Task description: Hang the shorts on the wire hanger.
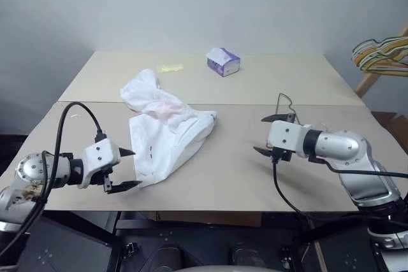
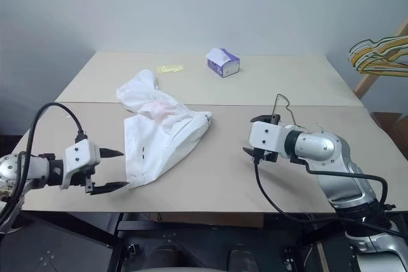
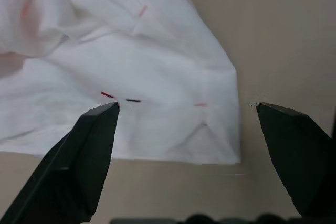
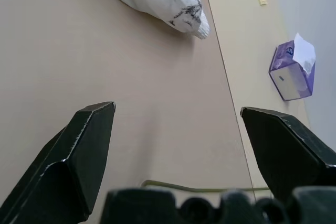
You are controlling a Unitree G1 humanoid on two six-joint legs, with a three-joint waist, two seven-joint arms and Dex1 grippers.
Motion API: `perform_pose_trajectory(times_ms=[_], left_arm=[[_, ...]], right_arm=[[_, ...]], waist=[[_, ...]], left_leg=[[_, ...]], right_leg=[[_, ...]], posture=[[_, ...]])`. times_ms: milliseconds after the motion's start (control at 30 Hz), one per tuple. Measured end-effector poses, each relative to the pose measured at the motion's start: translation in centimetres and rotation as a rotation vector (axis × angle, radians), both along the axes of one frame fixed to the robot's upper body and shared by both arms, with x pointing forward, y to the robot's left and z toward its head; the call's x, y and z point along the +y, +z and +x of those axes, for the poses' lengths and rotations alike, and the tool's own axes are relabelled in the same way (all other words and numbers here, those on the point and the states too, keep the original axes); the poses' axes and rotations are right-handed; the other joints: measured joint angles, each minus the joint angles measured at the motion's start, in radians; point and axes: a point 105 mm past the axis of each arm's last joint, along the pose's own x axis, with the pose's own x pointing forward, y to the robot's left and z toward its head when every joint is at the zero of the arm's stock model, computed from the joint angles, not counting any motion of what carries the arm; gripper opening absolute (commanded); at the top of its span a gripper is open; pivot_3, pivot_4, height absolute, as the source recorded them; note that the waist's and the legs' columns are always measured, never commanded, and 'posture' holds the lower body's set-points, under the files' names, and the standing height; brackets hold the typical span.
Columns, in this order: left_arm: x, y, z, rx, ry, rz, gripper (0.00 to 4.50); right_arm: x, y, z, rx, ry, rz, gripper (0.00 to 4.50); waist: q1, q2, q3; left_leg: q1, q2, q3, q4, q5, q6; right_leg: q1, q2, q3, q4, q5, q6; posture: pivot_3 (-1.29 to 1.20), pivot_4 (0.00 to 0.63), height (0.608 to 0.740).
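Note:
The white shorts point(image 1: 166, 128) lie crumpled on the table, left of centre, with pink stains near the waistband. My left gripper point(image 1: 136, 168) hovers open at their near hem. In the left wrist view its black fingers point(image 3: 89, 150) straddle the hem corner of the shorts point(image 3: 131, 77), by a tiny red-and-black mark. My right gripper point(image 1: 259, 134) is open at the table's right, apart from the shorts. The wire hanger point(image 1: 278, 101) lies under and behind it, with its thin hook showing beyond the fingers. A stretch of the hanger wire point(image 4: 210, 188) shows in the right wrist view.
A purple-white tissue box point(image 1: 223, 62) and a small yellow scrap point(image 1: 169, 68) sit at the back of the table. A bunch of coloured hangers point(image 1: 382, 55) hangs off the far right. Two tan tabletops point(image 1: 255, 176) meet at a seam across the middle.

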Motion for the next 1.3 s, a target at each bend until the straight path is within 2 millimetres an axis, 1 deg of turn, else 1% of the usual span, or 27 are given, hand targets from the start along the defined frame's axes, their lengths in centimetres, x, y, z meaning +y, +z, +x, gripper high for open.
perform_pose_trajectory(times_ms=[100, 267, 433, 500, 567, 667, 800, 933, 1033, 1100, 1167, 1300], left_arm=[[-0.1, -0.7, -0.1, 0.051, -0.019, -0.039, 4.5], [-1.0, -1.1, 0.1, 0.081, -0.094, -0.045, 4.5], [-0.9, -3.1, 0.5, 0.122, -0.107, -0.006, 4.5], [-0.8, -3.8, 0.8, 0.143, -0.092, -0.002, 4.12], [-0.5, -4.4, 0.8, 0.16, -0.081, 0.004, 3.63], [-0.2, -5.1, 0.7, 0.184, -0.084, 0.019, 2.62], [-0.2, -5.1, 1.0, 0.156, -0.127, 0.059, 1.28], [0.0, -5.2, 1.5, 0.126, -0.107, 0.076, 0.03], [0.1, -5.2, 1.5, 0.113, -0.118, 0.091, 0.03], [0.3, -5.1, 1.4, 0.104, -0.127, 0.115, 0.03], [0.5, -5.1, 1.2, 0.093, -0.137, 0.14, 0.03], [2.3, -4.5, -0.6, 0.122, -0.157, 0.222, 0.03]], right_arm=[[-0.1, -0.3, -0.2, 0.005, -0.016, 0.003, 4.47], [0.3, -0.1, -0.6, -0.006, -0.017, 0.009, 4.47], [0.2, -0.5, -0.9, 0.006, -0.032, 0.012, 4.47], [0.2, -0.4, -0.8, 0.001, -0.039, 0.015, 4.5], [0.3, -0.3, -0.9, 0.0, -0.042, 0.019, 4.5], [0.4, -0.4, -0.9, 0.003, -0.045, 0.025, 4.5], [0.5, -0.2, -0.8, -0.002, -0.045, 0.028, 4.5], [0.6, -0.1, -0.6, -0.006, -0.044, 0.023, 4.5], [1.1, 0.0, -0.1, -0.02, -0.033, 0.022, 4.5], [2.2, 0.0, 0.6, -0.04, -0.006, 0.013, 4.5], [3.4, -0.3, 1.3, -0.061, 0.038, -0.012, 4.5], [6.4, -1.2, 2.9, -0.094, 0.117, -0.023, 4.5]], waist=[[0.001, 0.0, 0.0], [-0.011, 0.0, 0.0], [-0.027, 0.0, 0.0], [-0.032, 0.0, 0.0], [-0.039, 0.0, 0.0], [-0.045, 0.0, 0.0], [-0.048, 0.0, 0.0], [-0.049, 0.002, -0.001], [-0.051, 0.003, -0.002], [-0.055, 0.003, -0.002], [-0.06, 0.003, -0.002], [-0.081, 0.003, -0.002]], left_leg=[[0.0, 0.0, 0.0, 0.001, 0.0, 0.0], [0.0, 0.0, 0.0, 0.001, 0.0, 0.0], [0.0, 0.0, 0.0, 0.001, 0.0, 0.0], [0.0, 0.0, 0.0, 0.001, 0.0, 0.0], [0.0, 0.0, 0.0, 0.001, 0.0, 0.0], [0.0, 0.0, 0.0, 0.001, 0.0, 0.0], [0.002, 0.0, 0.0, 0.001, 0.0, 0.0], [0.004, 0.0, 0.0, 0.001, 0.0, 0.0], [0.004, 0.0, 0.001, 0.001, 0.0, 0.0], [0.004, 0.0, 0.001, 0.001, 0.0, 0.0], [0.004, 0.001, 0.002, 0.001, 0.0, 0.0], [0.004, 0.001, 0.002, -0.001, 0.0, 0.0]], right_leg=[[0.0, 0.0, 0.0, 0.001, 0.0, 0.0], [0.0, 0.0, 0.0, 0.001, 0.0, 0.0], [0.0, 0.0, 0.0, 0.001, 0.0, 0.0], [0.0, 0.0, 0.0, 0.001, 0.0, 0.0], [0.0, 0.0, 0.0, 0.001, 0.0, 0.0], [0.0, 0.0, 0.0, 0.001, 0.0, 0.0], [0.002, 0.0, 0.0, 0.002, 0.0, 0.0], [0.002, 0.0, 0.001, 0.004, -0.002, 0.002], [0.002, 0.0, 0.001, 0.004, -0.002, 0.002], [0.002, 0.001, 0.002, 0.004, -0.002, 0.002], [0.001, 0.001, 0.002, 0.005, -0.002, 0.002], [-0.001, 0.001, 0.003, 0.008, -0.003, -0.001]], posture=[[0.04, 0.0, 0.74], [0.02, 0.0, 0.74], [0.01, 0.0, 0.74], [0.01, 0.0, 0.74], [0.01, 0.0, 0.74], [0.01, 0.0, 0.74], [0.01, 0.0, 0.74], [0.02, 0.0, 0.74], [0.01, 0.0, 0.74], [0.01, 0.0, 0.74], [0.02, 0.0, 0.74], [0.05, 0.0, 0.74]])
